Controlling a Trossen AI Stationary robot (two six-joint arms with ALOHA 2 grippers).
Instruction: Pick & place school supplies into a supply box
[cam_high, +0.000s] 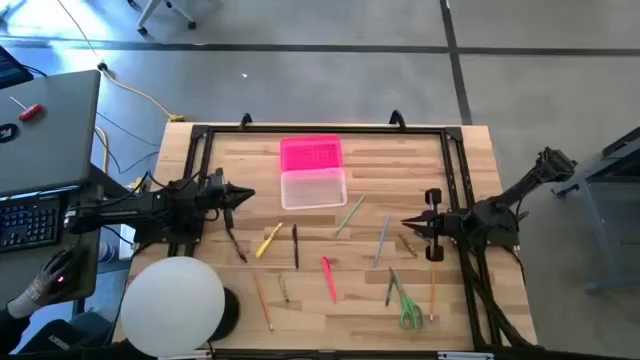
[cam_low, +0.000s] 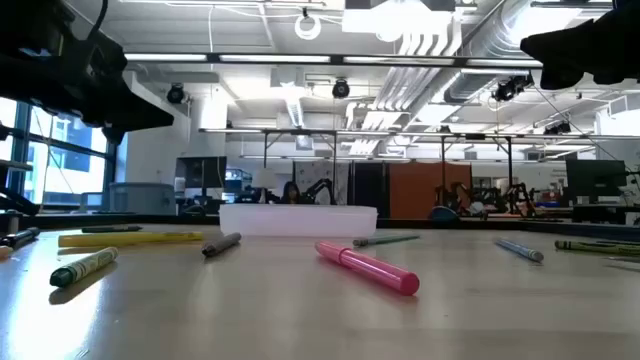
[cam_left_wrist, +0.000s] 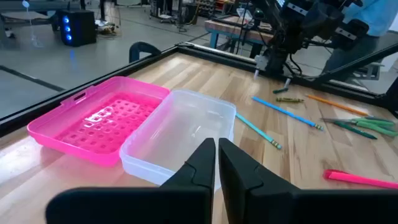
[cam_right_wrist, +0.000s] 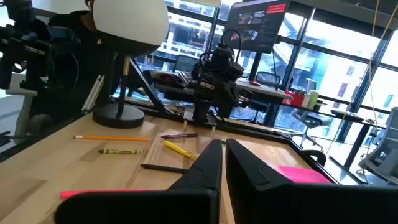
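While both arms hover off table, left gripper (cam_left_wrist: 216, 163) nearly closed, empty; right gripper (cam_right_wrist: 224, 163) clenched, empty. Open box (cam_high: 313, 187) mid-table, pink lid (cam_high: 311, 154) flat behind. Pens (cam_high: 328, 278), scissors (cam_high: 407, 305) scattered nearby.

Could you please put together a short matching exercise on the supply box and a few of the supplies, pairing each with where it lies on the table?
Things:
1. supply box
2. scissors
3. yellow pen
4. pink marker

Places:
A. by the left tool
B. far side of the table, lid open
C. near edge, on the right arm's side
D. middle of the table, nearer than the box

Pairs: 1-B, 2-C, 3-A, 4-D
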